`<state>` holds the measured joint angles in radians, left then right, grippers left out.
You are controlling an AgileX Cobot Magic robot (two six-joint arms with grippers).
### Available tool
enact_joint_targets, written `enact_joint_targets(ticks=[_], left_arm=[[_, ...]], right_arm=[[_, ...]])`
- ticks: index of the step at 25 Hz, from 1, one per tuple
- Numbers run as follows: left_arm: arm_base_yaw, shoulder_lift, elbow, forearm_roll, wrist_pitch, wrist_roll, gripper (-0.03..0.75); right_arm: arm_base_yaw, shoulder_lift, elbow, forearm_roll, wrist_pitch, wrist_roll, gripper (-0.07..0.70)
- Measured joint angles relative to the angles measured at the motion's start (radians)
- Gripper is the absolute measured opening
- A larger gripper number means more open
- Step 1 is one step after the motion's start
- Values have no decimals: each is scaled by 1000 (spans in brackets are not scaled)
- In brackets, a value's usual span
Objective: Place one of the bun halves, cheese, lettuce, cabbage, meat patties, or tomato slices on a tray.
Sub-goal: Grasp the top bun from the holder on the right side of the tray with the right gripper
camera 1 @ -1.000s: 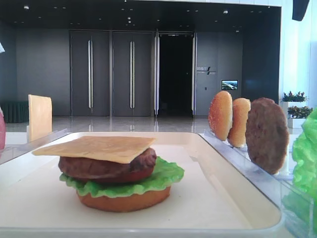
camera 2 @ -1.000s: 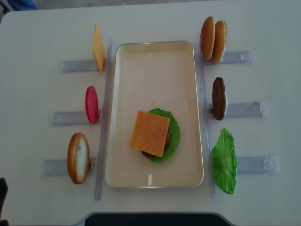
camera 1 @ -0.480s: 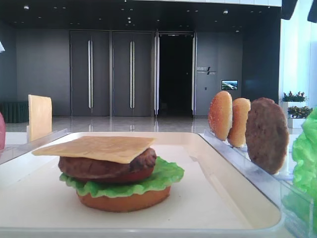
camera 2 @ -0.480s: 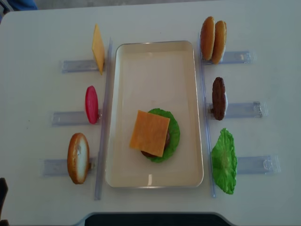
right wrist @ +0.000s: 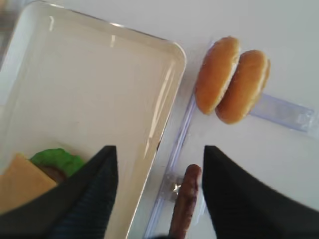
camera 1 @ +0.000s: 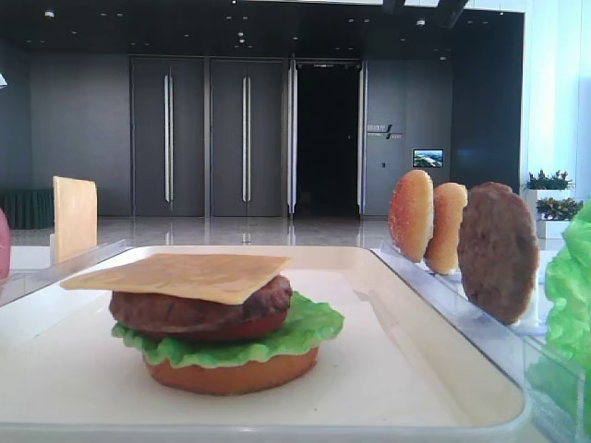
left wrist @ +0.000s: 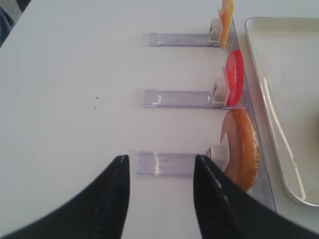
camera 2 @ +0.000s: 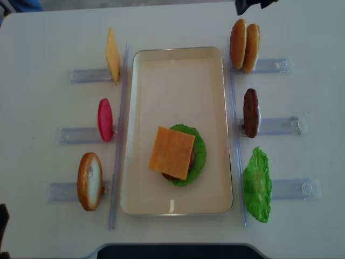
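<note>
The cream tray (camera 2: pixel 178 59) holds a stack: bottom bun, lettuce (camera 2: pixel 200 152), tomato, patty, and a cheese slice (camera 2: pixel 171 152) on top. Two bun halves (camera 2: pixel 244 45) stand on edge in the far right rack, the golden-brown crown (right wrist: pixel 217 74) nearer the tray. A meat patty (camera 2: pixel 250 112) and another lettuce leaf (camera 2: pixel 256 184) stand in racks below them. My right gripper (right wrist: pixel 159 148) hangs open and empty, high near the two bun halves. My left gripper (left wrist: pixel 160 158) is open over the bare table beside a clear rack (left wrist: pixel 167 163).
Left of the tray, racks hold a cheese slice (camera 2: pixel 112 55), a red tomato slice (camera 2: pixel 105 119) and a bun half (camera 2: pixel 89 181) on edge. Clear plastic rails (camera 2: pixel 119 135) run along both long sides of the tray. The right arm (camera 2: pixel 253 5) shows at the top edge.
The right gripper has come into the overhead view at its top edge and shifted left along the top of the front view. The food and the left arm have not moved.
</note>
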<state>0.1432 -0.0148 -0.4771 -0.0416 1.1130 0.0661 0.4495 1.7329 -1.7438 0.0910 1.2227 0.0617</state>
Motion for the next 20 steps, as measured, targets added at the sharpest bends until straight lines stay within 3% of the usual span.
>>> enact_joint_targets(ticks=[7, 14, 20], left_arm=[[0, 0, 0, 0, 0, 0, 327], [0, 0, 0, 0, 0, 0, 327], [0, 0, 0, 0, 0, 0, 327]], right_arm=[[12, 0, 0, -27, 0, 46, 399], [-3, 0, 0, -57, 0, 158, 472], [-6, 0, 0, -80, 0, 222, 483]])
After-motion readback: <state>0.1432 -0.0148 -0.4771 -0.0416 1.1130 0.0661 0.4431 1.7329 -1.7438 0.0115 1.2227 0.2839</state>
